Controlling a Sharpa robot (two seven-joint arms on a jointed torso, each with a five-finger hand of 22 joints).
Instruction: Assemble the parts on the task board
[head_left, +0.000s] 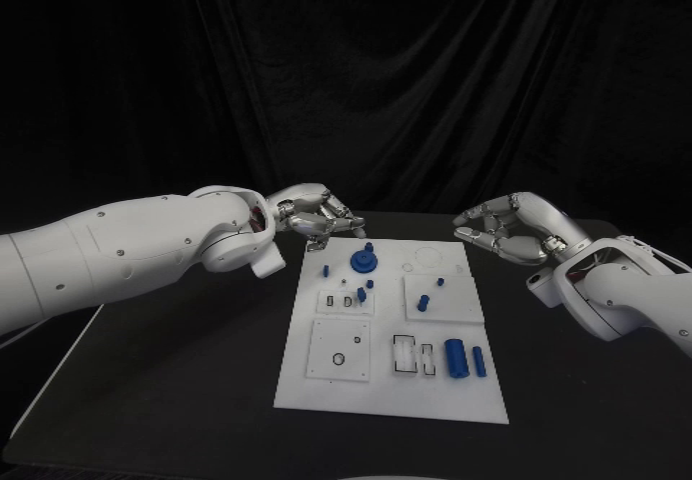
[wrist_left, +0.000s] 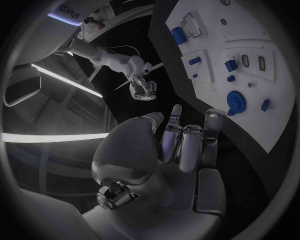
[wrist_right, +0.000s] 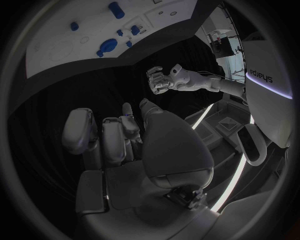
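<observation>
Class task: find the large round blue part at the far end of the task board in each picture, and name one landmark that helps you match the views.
Head view: round blue part near the board's far edge.
Left wrist view: the same part, beyond the left hand.
Right wrist view, beyond the right hand.
Shared landmark: the white task board.

Glossy white arms with small dark screws, silver left robot hand (head_left: 315, 216), right robot hand (head_left: 508, 227)

Dim, dark surroundings; the white task board (head_left: 389, 330) is brightly lit; wrist views bend at edges.
</observation>
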